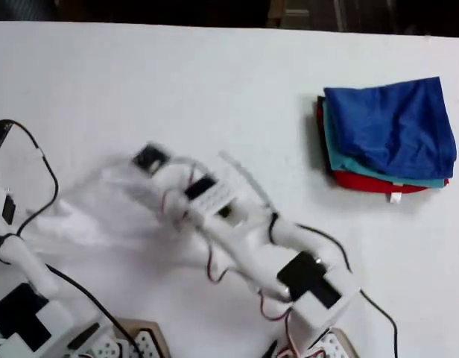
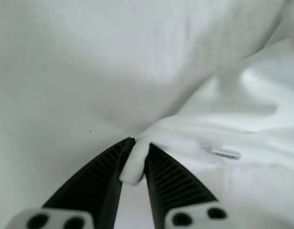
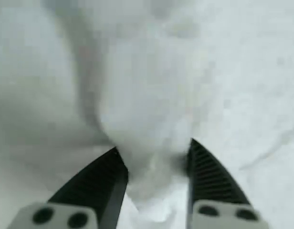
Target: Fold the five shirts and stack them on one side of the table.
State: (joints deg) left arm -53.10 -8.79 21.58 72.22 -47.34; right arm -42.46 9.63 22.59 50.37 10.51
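My left hand (image 2: 139, 144) pinches a sliver of floppy white cloth shirt (image 2: 137, 71), right hand (image 3: 154, 147) seemingly too; tugging might slip it.

**High view:** a fixed camera above the table (image 1: 214, 74) looks steeply down from the arms' side, with the arm bases at the near edge.

**Wrist views:** each camera sits just behind its own jaws, the left gripper (image 2: 139, 145) and the right gripper (image 3: 154, 145). Each looks along the fingers, very close to the white shirt (image 1: 88, 216). All three views apparently share this one shirt.
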